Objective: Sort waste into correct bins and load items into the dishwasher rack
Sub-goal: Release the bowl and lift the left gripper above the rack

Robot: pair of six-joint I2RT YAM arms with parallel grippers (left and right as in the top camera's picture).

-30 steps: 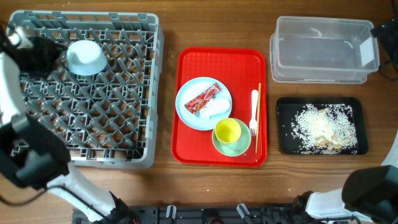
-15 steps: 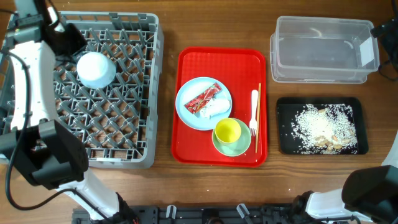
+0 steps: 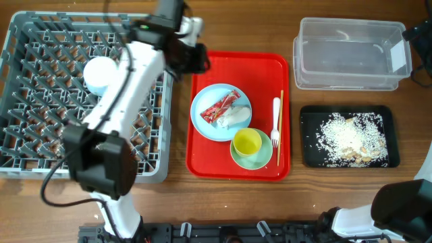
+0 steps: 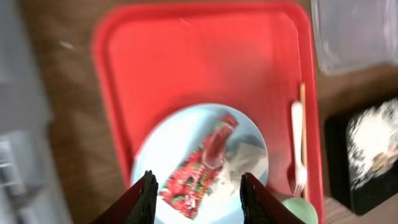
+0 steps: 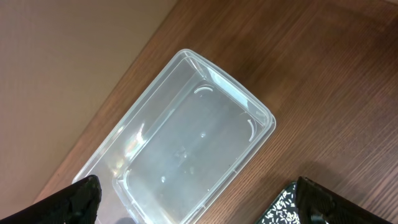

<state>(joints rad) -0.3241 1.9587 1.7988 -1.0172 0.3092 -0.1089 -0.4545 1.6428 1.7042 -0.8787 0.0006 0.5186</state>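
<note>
My left gripper [image 3: 192, 57] [image 4: 200, 199] is open and empty, hovering over the pale plate [image 3: 202, 121] [image 4: 168, 143]. On the plate lie the red wrapper [image 3: 221, 108] [image 4: 199, 174] and the white tissue [image 3: 236, 117] [image 4: 245, 155]. The pale blue bowl [image 3: 101, 71] sits upside down in the grey rack [image 3: 40, 135]. The yellow cup [image 3: 247, 142] stands in the green bowl [image 3: 260, 158]. Fork [image 3: 275, 121] and chopsticks [image 3: 281, 128] lie beside them. Rice [image 3: 351, 138] fills the black tray [image 3: 307, 135]. My right gripper [image 5: 199, 205] is open above the empty clear tub [image 3: 347, 54] [image 5: 186, 149].
The plate, bowl, cup, fork and chopsticks all rest on a flat red tray [image 3: 202, 162] [image 4: 186, 56] between the rack and the bins. My left arm stretches across the rack's right side. Bare wood shows around the tub and black tray.
My left gripper has left the pale blue bowl in the rack and swung right, from the rack's far left to above the red tray and plate. The right arm has not moved.
</note>
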